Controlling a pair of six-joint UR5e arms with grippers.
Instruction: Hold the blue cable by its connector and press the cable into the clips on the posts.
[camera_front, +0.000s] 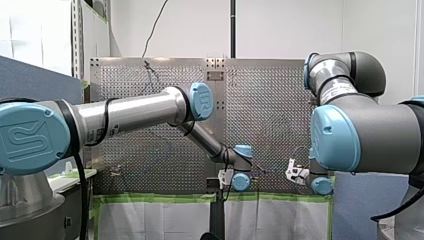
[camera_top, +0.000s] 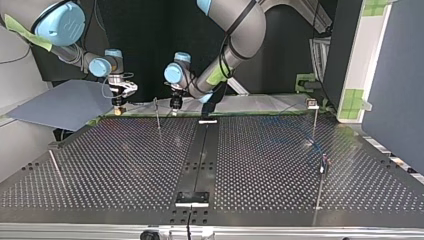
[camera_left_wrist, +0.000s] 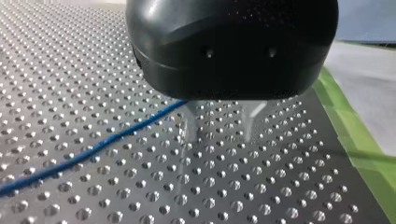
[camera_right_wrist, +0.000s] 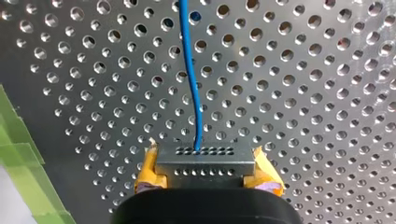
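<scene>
In the right wrist view my right gripper (camera_right_wrist: 205, 164) is shut with its yellow pads (camera_right_wrist: 148, 169) on a grey connector (camera_right_wrist: 204, 157). The blue cable (camera_right_wrist: 192, 79) leaves that connector and runs away over the perforated table. In the left wrist view my left gripper (camera_left_wrist: 219, 135) hangs just above the table, its metal fingers (camera_left_wrist: 190, 122) apart with nothing between them. The blue cable (camera_left_wrist: 98, 147) runs up to one finger and vanishes under the black body. In the top view both grippers (camera_top: 175, 105) (camera_top: 118, 108) sit at the far edge. Thin posts (camera_top: 157, 114) (camera_top: 314, 119) (camera_top: 323, 167) stand on the table.
Green tape (camera_left_wrist: 357, 140) marks the table edge close beside both grippers (camera_right_wrist: 18, 140). A black rail (camera_top: 199, 155) runs down the table's middle in the top view. A grey-blue panel (camera_top: 60, 102) lies past the far edge, beside my right gripper.
</scene>
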